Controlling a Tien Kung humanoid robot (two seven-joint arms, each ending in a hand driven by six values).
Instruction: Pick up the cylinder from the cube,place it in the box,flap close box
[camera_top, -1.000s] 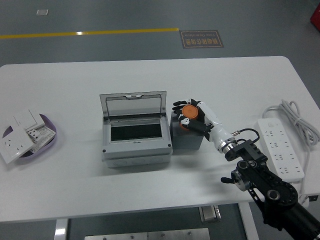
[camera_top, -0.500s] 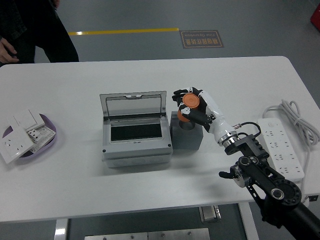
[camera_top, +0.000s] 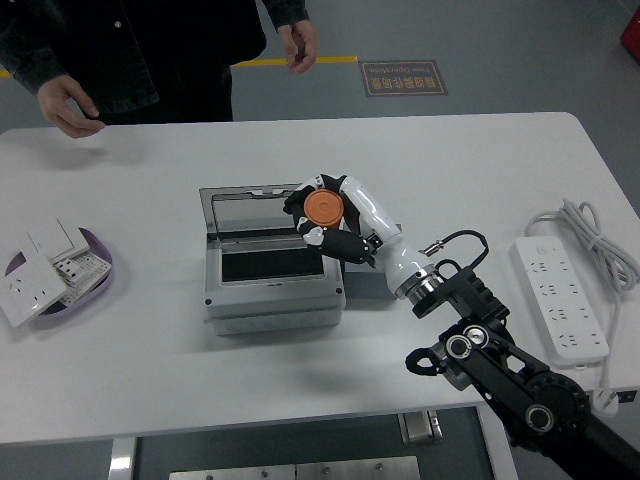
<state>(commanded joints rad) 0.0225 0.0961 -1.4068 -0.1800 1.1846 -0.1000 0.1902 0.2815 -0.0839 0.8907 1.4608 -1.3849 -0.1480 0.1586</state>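
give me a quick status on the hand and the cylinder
Right hand shut on orange-capped cylinder, over open grey box. Dark grey cube now bare. Lid up, nothing blocking; person at far side, hands off.

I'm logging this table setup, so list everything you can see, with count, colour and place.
Orange-topped cylinder: one, orange, held above the box's right rear corner.
Grey plastic box with hinged clear lid: one, grey, table centre, lid raised.
Dark grey cube: one, right of the box, mostly hidden by the arm.
White power strip with coiled cable: one, white, right side of the table.
Purple tray of white wall sockets: one tray, several sockets, left edge.
White table: one.
Person: one, dark clothing, far side, both hands empty.
Right hand: black and white, grasping the cylinder.
Left hand: not in view.
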